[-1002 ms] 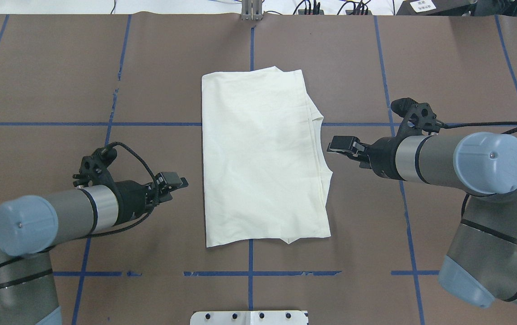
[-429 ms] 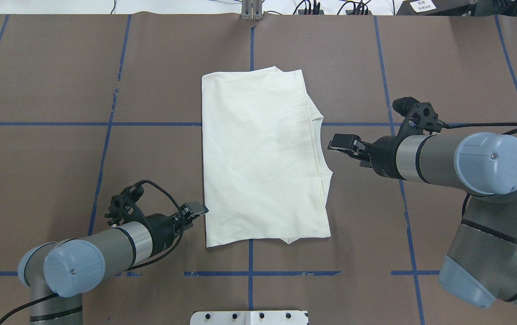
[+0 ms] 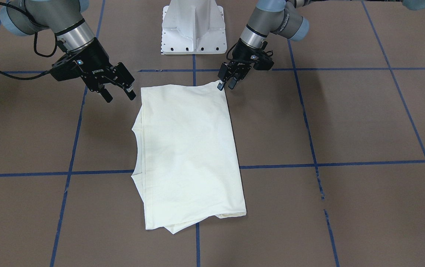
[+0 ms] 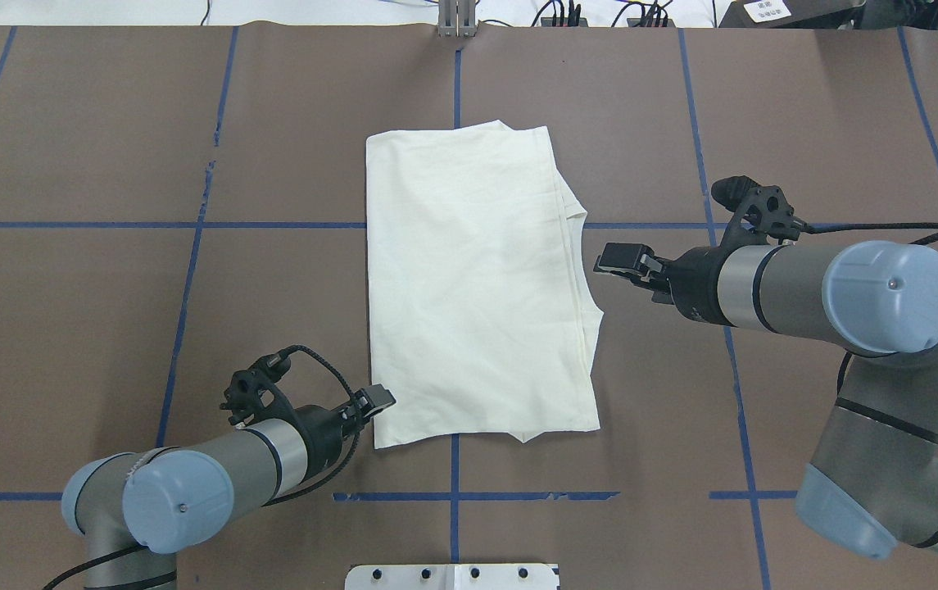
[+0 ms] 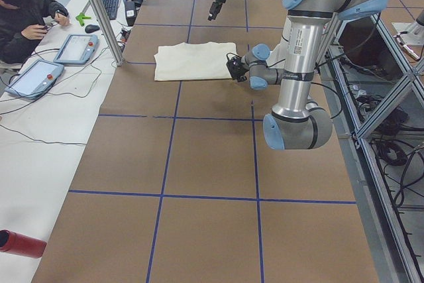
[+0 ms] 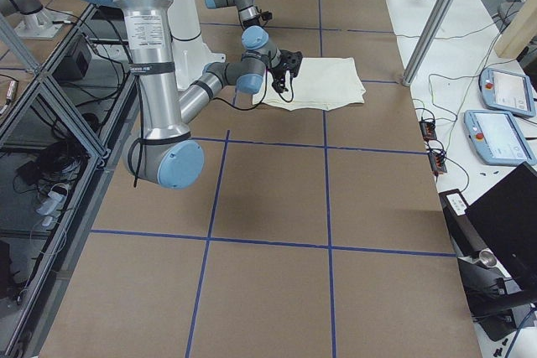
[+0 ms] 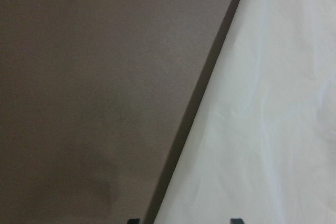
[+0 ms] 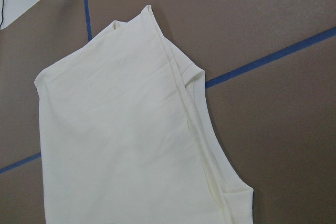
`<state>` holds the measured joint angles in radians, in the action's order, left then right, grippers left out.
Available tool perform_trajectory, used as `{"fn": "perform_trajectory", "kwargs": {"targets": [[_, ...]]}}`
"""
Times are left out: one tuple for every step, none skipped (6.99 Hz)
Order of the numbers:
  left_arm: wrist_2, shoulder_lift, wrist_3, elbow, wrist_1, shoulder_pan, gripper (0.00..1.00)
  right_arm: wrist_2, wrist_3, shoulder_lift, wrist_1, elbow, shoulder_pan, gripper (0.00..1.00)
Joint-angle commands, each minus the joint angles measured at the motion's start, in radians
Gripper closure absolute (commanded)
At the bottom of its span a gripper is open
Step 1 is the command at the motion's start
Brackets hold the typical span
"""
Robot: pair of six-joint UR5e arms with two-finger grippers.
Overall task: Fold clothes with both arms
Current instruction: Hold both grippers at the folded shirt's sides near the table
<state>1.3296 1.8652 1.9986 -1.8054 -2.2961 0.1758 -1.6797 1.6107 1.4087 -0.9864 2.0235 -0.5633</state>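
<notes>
Bring your left gripper [image 3: 225,85], jaws apart, fully astride the T-shirt [image 3: 190,148] corner before closing; your right gripper [image 3: 120,97] hangs beside the other edge, jaws apart too.

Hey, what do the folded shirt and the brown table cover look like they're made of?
The shirt looks like soft, matte cream knit fabric, probably cotton: fine wrinkles and stitched hems. The table cover looks like matte brown paper or thin card, hard to say which: flat, no gloss, marked with blue tape chipped in places.
</notes>
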Motion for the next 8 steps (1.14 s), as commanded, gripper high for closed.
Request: {"fn": "perform_trajectory", "kwargs": {"targets": [[0.002,0.032,-0.003,0.003,0.063,-0.036,0.32,0.000,0.000,0.001,0.000,0.001,0.000,0.00],[0.002,0.032,-0.003,0.003,0.063,-0.038,0.32,0.000,0.000,0.001,0.000,0.000,0.000,0.00],[0.002,0.031,-0.003,0.003,0.063,-0.038,0.32,0.000,0.000,0.000,0.000,0.001,0.000,0.00],[0.003,0.029,-0.003,0.001,0.064,-0.038,0.32,0.000,0.000,-0.001,0.002,0.000,0.000,0.00],[0.003,0.028,-0.004,-0.002,0.064,-0.038,0.32,0.000,0.000,-0.002,0.002,0.000,0.000,0.00],[0.011,0.025,-0.038,-0.008,0.066,-0.035,0.32,0.000,0.000,-0.002,0.000,0.000,0.000,0.00],[0.016,0.025,-0.056,-0.005,0.064,-0.035,0.32,0.000,0.000,-0.002,0.002,0.000,0.000,0.00],[0.016,0.031,-0.057,0.003,0.066,-0.036,0.32,0.000,0.000,-0.002,0.002,0.000,0.000,0.00]]}}
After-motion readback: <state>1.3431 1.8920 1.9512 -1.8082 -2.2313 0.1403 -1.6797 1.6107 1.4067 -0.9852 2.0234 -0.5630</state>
